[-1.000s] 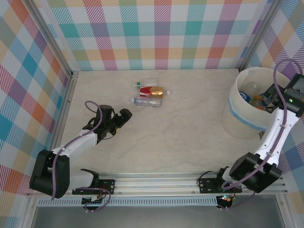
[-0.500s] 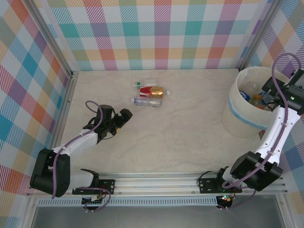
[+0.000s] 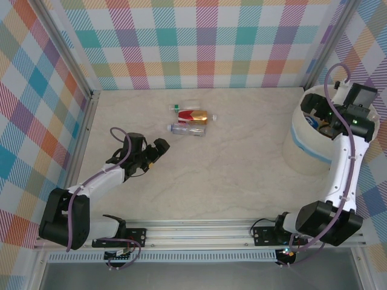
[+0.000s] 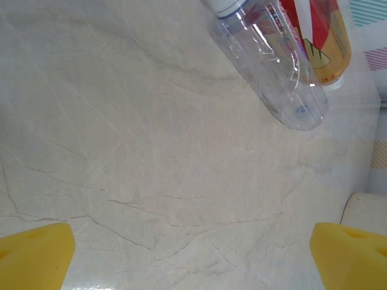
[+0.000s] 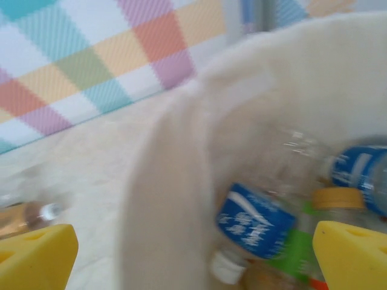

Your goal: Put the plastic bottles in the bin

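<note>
Right gripper hangs over bin, right side of frame. Its fingers are wide apart, nothing in them. Some plastic bottles lie inside bin. Three more bottles lie on table, upper middle. Left gripper, fingers apart too, empty, points at them. Likely ready to grab next one.

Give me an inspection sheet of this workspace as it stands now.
Surface: marbled beige tabletop, no spills seen.
Job's things: three plastic bottles lie on their sides, clustered far centre; bin stands far right with more bottles inside.
Clutter: nothing seen.
Grippers: left gripper open, near the table, short of the cluster; right gripper open and empty over the bin.
Cables: purple cable loops along each arm, clear of the bottles.
Surroundings: plaid walls, aluminium frame rails.
</note>
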